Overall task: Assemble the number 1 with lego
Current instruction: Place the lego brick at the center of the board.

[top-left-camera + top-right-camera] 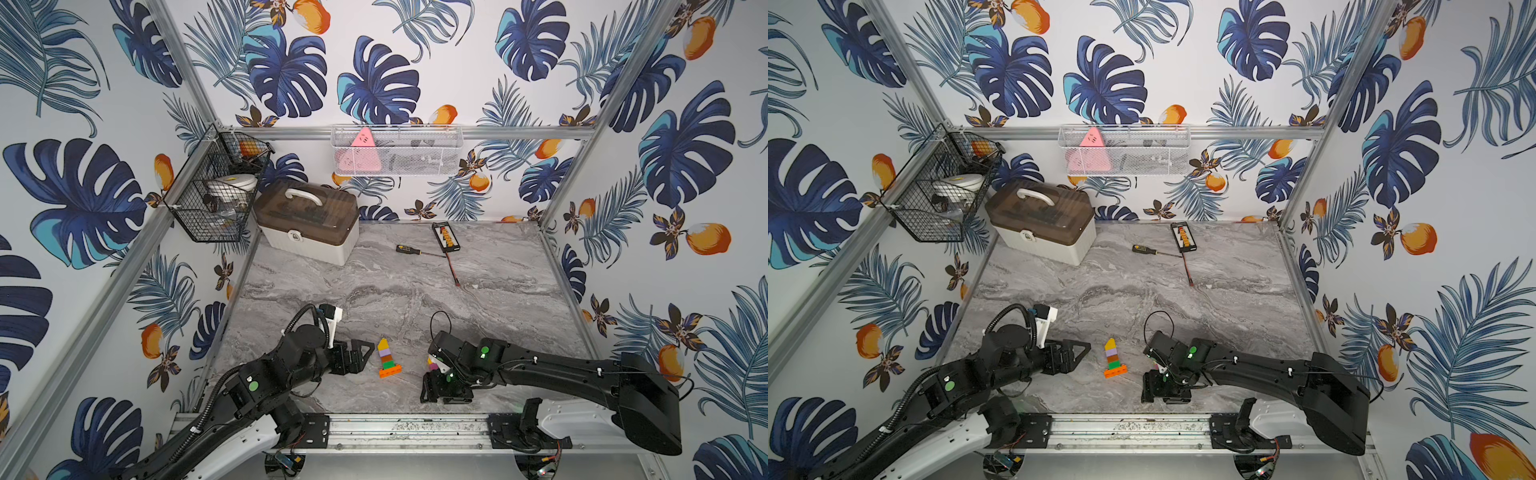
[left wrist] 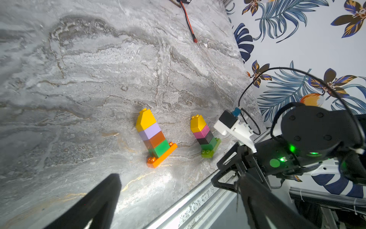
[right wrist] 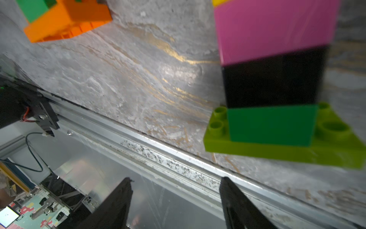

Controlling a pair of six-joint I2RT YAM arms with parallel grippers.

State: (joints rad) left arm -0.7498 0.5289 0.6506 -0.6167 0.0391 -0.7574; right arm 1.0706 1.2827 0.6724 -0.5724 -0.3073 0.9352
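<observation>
Two lego stacks lie on the grey marble table. One runs yellow, lilac, brown, green to a long orange base. The other runs yellow, pink, black, green to a lime base; in a top view only its pink and yellow end shows beside my right arm. My left gripper stands open just left of the orange-based stack, holding nothing. My right gripper is open and empty over the front rail, beside the lime base.
A white box with a brown lid stands at the back left. A screwdriver, a black-and-orange battery pack and a red-black cable lie at the back. Wire baskets hang on the walls. A metal rail edges the front.
</observation>
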